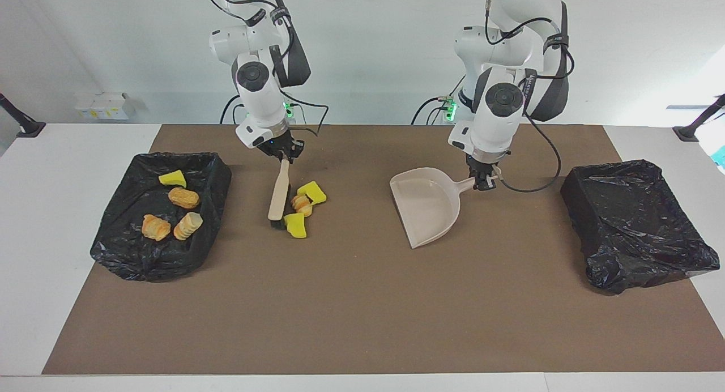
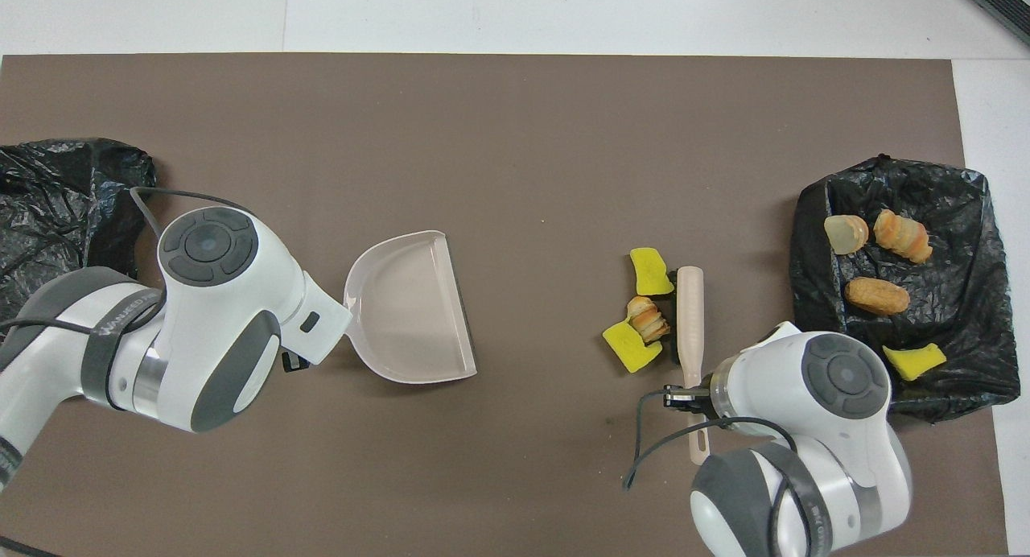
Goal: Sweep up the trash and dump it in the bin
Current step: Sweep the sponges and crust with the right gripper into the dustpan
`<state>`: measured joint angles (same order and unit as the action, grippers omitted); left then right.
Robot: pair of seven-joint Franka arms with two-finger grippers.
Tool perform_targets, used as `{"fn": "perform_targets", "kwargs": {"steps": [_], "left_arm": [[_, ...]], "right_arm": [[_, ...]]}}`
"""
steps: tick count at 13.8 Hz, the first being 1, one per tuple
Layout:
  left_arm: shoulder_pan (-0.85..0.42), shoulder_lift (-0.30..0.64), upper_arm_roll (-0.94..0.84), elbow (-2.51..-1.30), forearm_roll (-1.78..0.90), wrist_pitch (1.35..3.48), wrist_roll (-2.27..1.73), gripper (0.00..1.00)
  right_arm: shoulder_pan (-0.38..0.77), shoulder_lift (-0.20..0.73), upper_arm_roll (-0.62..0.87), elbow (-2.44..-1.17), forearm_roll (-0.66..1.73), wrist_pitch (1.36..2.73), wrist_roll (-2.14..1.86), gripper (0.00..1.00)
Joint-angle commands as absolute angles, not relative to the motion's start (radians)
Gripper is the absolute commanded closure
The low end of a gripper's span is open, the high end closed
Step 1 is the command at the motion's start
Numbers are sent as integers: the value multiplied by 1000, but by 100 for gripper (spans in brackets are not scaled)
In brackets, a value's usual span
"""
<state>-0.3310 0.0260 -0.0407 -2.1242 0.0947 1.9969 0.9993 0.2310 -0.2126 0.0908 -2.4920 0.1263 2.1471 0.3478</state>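
Lying loose: 3 trash pieces [image 1: 300,208] beside 1 brush [image 1: 278,196]; 4 in 1 bin [image 1: 215,174].

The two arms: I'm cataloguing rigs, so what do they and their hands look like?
Both are glossy white jointed arms with dark grey elbow sections and round grey joint caps. Each ends in a small black hand, the left hand and the right hand. Loose black cables run along both; green lights glow near their bases.

The left arm [image 2: 113,332] has a dark band with small pale letters on it, but they are too tiny to read. The right arm [image 2: 805,476] has the same kind of band, also unreadable. No other words or numbers show.
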Motion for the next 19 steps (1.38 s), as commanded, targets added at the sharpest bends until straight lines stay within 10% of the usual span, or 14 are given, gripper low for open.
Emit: {"fn": "perform_targets", "kwargs": {"steps": [1,19], "left_arm": [[-345,-20,-34,-2245,110,2112,1006,100],[-379,-2,-34,-2275,152,2210,1006,100]], "right_arm": [[265,-207,91,-2507,161,2191,374,100],[598,138,101,-2148,210,2195,715,100]]}}
